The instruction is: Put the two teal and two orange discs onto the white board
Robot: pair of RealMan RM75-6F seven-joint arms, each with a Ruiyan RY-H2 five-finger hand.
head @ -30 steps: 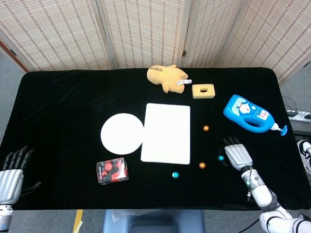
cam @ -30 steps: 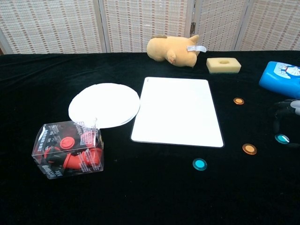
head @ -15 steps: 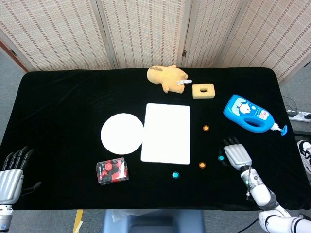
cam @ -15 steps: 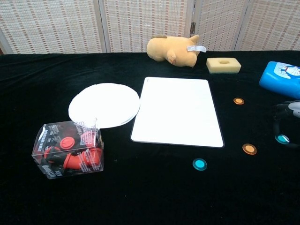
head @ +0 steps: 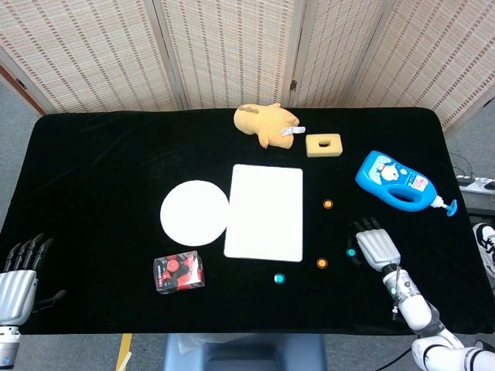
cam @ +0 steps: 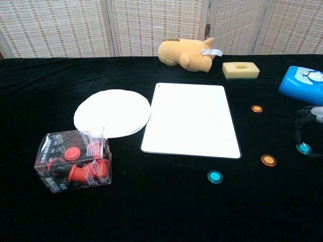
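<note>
The white board [head: 265, 212] [cam: 192, 119] lies bare in the middle of the black table. To its right one orange disc [head: 328, 204] [cam: 257, 108] lies farther back. A second orange disc [head: 322, 263] [cam: 268, 160] is nearer the front. One teal disc [head: 279, 277] [cam: 215, 176] sits just off the board's front right corner. The other teal disc [head: 351, 252] [cam: 303, 147] lies right beside my right hand [head: 377, 246] [cam: 309, 121], between its dark thumb and spread fingers, with no grip showing. My left hand [head: 17, 278] hangs empty off the table's front left corner.
A round white plate [head: 194, 212] touches the board's left edge. In front of it stands a clear box of red pieces [head: 179, 273]. A plush toy [head: 265, 122] and a yellow sponge [head: 323, 144] sit at the back. A blue bottle [head: 396, 181] lies behind my right hand.
My right hand has edged very slightly beside the teal disc. The discs, the board and the left hand have stayed where they were.
</note>
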